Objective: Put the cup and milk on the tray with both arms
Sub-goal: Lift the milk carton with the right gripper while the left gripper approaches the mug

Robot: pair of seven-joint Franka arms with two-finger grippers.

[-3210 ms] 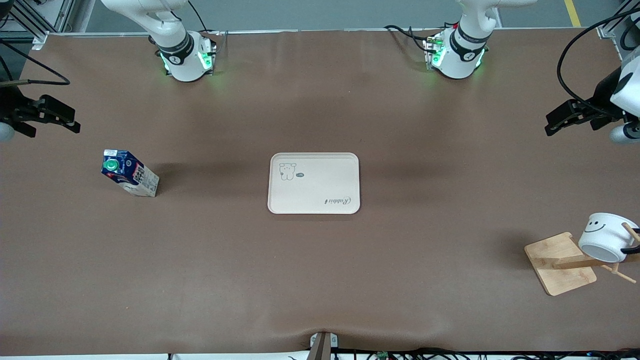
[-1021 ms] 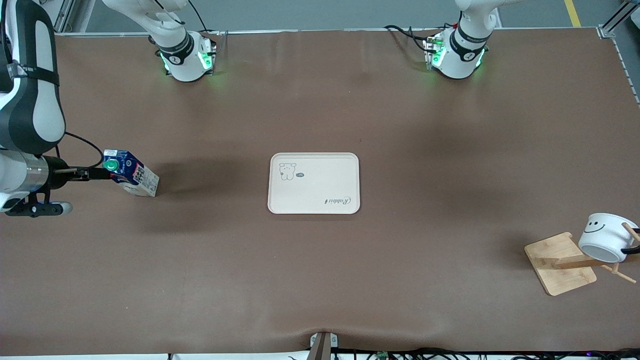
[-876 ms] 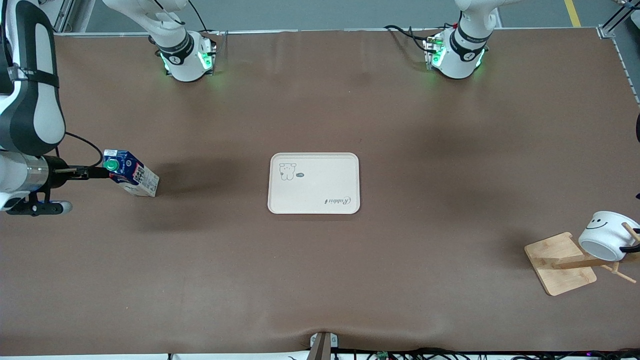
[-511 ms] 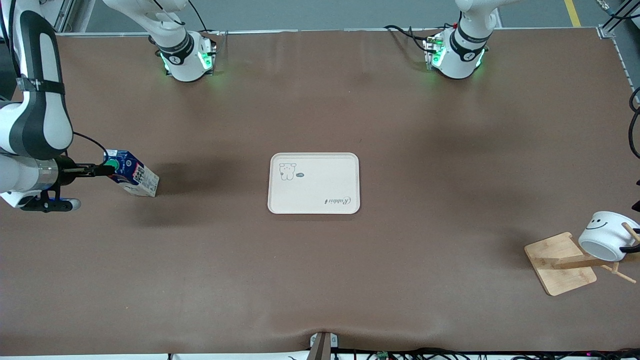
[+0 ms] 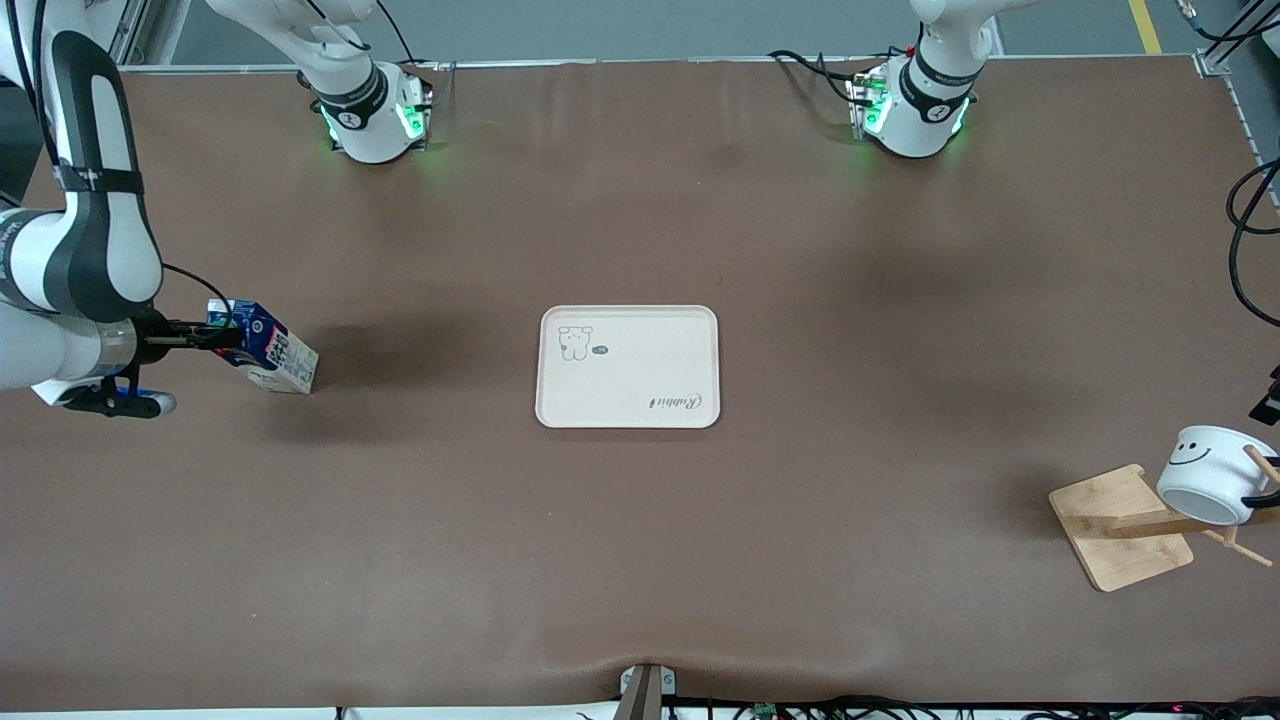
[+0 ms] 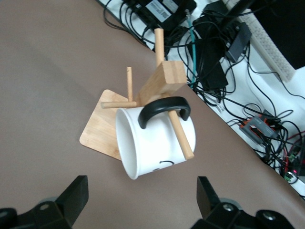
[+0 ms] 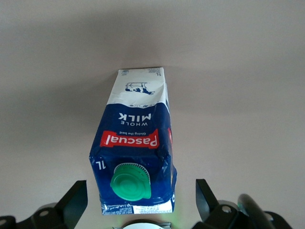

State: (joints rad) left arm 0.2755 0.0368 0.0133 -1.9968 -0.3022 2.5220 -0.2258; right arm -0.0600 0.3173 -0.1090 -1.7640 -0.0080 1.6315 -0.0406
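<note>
Tray [image 5: 628,367] bare; milk [image 5: 265,346] between spread right claw [image 7: 138,202]; left claw [image 6: 140,202] spread over cup [image 6: 152,143].

The milk carton [image 7: 136,148] carries the clearest print, seen in the right wrist view. A red band across its dark-blue panel reads "Pascual" in white letters. Beside that band, white capitals on the blue read "WHOLE MILK". A corner of the blue panel near the green cap [image 7: 130,181] is marked "1L". Small print on the carton's whitish end is too fine to read.

On the cream tray [image 5: 628,366], in the front view, dark script lettering in the corner nearer the camera, toward the left arm's end, is hard to make out.
</note>
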